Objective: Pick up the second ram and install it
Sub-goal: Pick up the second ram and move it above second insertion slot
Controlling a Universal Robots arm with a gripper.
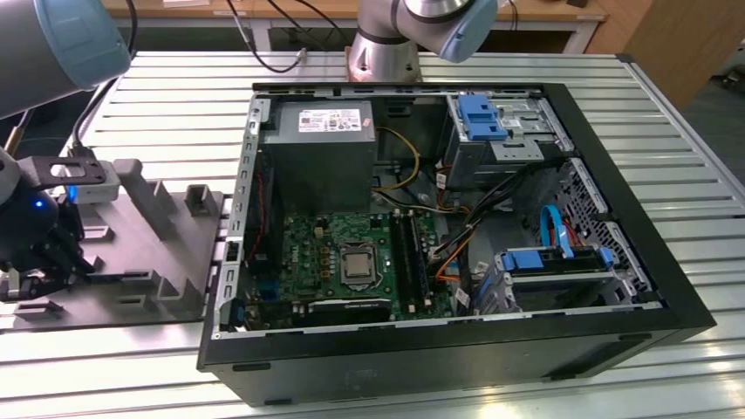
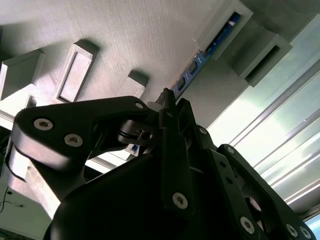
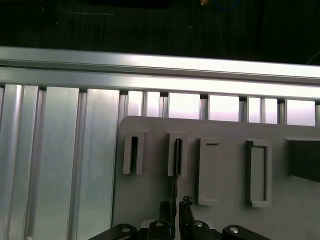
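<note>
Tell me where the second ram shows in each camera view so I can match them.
Exterior view: I cannot tell it apart; the pincer hangs over the grey slotted holder at the exterior view's left.
Second wrist view: the second ram runs from a slot block of the holder to the pincer.
First wrist view: edge-on, a thin dark line from a slot block to the pincer.
Shared landmark: the grey slotted holder.

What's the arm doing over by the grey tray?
The UR arm's pincer is at the grey fixture tray, apparently closed around the second RAM stick, which stands on edge in its holder slot and has not yet been lifted out. The open desktop case sits beside the tray, its motherboard exposed.
</note>
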